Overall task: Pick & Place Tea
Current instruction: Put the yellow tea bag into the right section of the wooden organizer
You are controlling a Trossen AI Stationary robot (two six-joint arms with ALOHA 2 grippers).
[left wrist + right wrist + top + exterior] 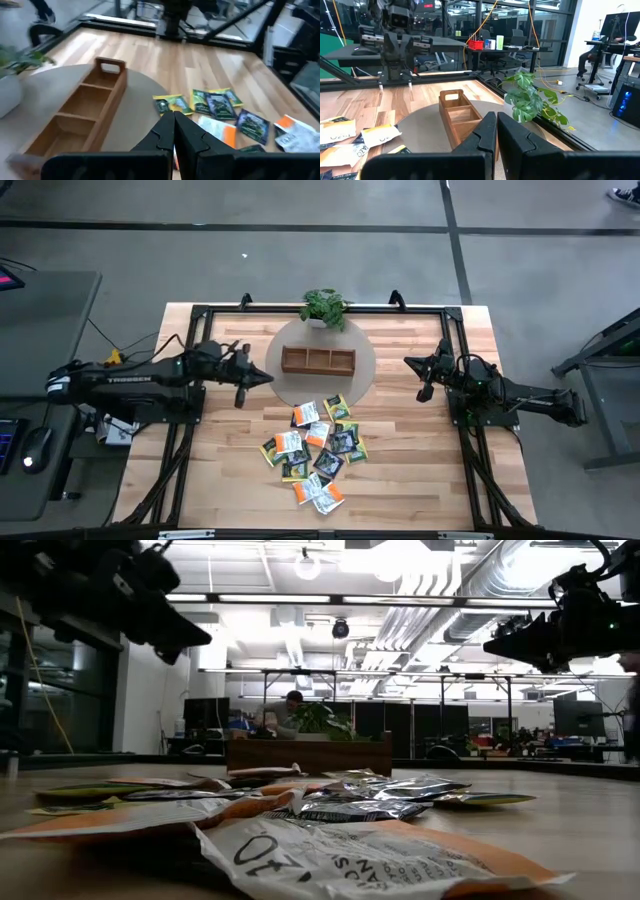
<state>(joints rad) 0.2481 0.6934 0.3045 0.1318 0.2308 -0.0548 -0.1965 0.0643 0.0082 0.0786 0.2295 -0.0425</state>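
Four camera views surround the wooden tray (318, 360). The high view looks straight down from well above, taking in the whole table (420, 470) with the tray near its middle. The low view sits at tabletop level, close behind the tea sachets (330, 795), facing the tray's long side and the room beyond. The left wrist view looks down along the tray from close by. The right wrist view faces the tray's opposite end. All four share the tray.

Open-plan lab office: glass partitions (470, 30), desks (495, 50), exposed ceiling ducts (440, 580).
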